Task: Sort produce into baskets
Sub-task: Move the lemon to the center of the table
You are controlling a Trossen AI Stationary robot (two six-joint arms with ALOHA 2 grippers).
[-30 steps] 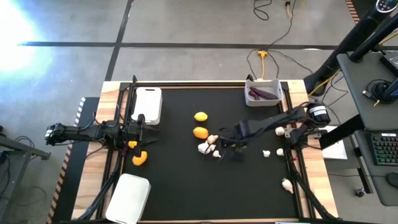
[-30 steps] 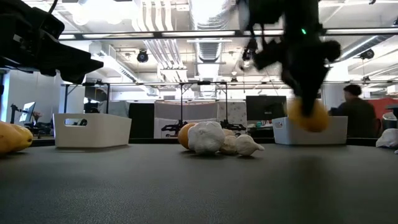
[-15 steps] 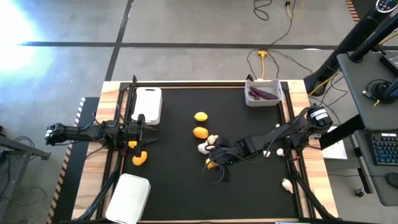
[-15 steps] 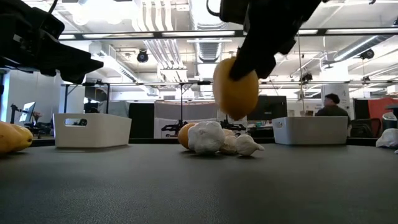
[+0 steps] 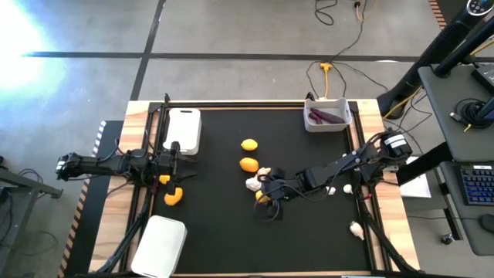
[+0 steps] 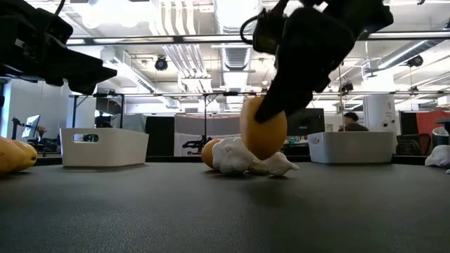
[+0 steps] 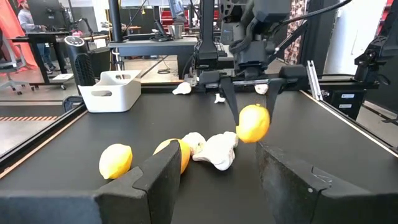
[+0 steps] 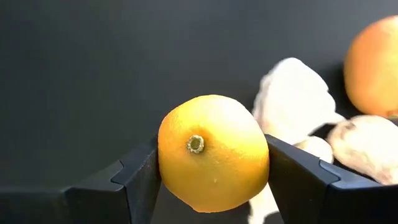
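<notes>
Right gripper (image 8: 211,177) clamps a lemon (image 8: 213,152) mid-table.
Dimpled, round lemon between flat dark fingers (image 8: 140,180), low over black mat (image 5: 216,232), beside lumpy whitish pieces (image 5: 253,183). Left gripper (image 5: 176,158), jaws parted and empty, near smooth white basket (image 5: 184,127).

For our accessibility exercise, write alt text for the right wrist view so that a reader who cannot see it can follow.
The right gripper holds a yellow-orange lemon between its two dark fingers, stem end facing the camera, above the black table. Just beyond it lie whitish lumpy pieces and part of another orange fruit.
</notes>
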